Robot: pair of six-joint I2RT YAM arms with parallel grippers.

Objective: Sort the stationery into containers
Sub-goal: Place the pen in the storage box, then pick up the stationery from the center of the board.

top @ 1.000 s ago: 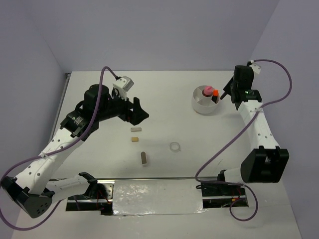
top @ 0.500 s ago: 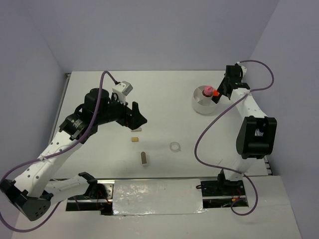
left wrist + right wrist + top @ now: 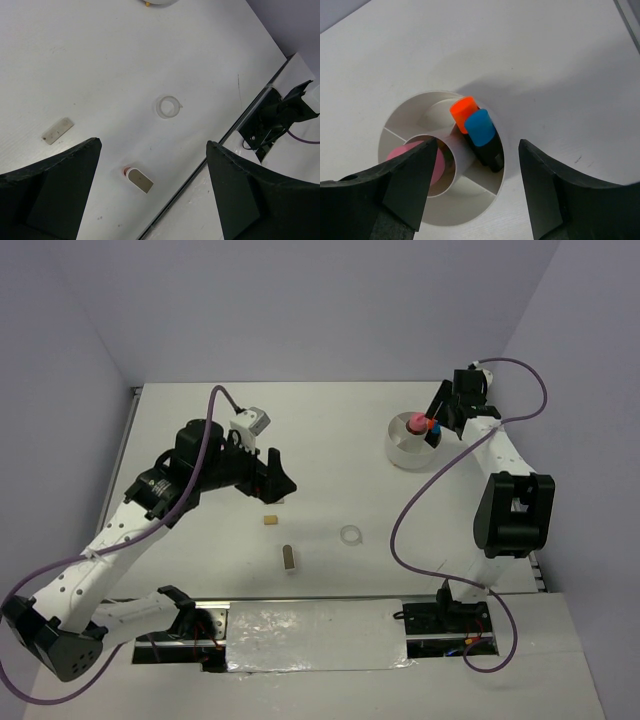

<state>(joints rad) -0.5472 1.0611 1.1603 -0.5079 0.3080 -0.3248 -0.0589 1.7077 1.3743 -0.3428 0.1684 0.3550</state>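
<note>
The white round dish (image 3: 403,452) stands at the back right, left of centre in the right wrist view. An orange-capped marker (image 3: 464,111) and a blue-capped marker (image 3: 480,128) lean together in one outer compartment. A pink tube (image 3: 440,163) stands in the centre ring. My right gripper (image 3: 477,150) hangs open just above the dish, touching nothing. On the table lie a clear tape ring (image 3: 351,535), a tan block (image 3: 269,520) and a grey block (image 3: 290,558). My left gripper (image 3: 278,480) hovers open above a pale flat block (image 3: 57,131).
The grey block (image 3: 139,180) and the tape ring (image 3: 168,107) also show between the left fingers. A foil-covered strip (image 3: 315,638) runs along the near table edge between the arm bases. Purple cables loop beside both arms.
The right gripper has opened and let go of the blue-capped marker, which now stands in the dish beside the orange one. The left gripper has shifted slightly toward the near side.
</note>
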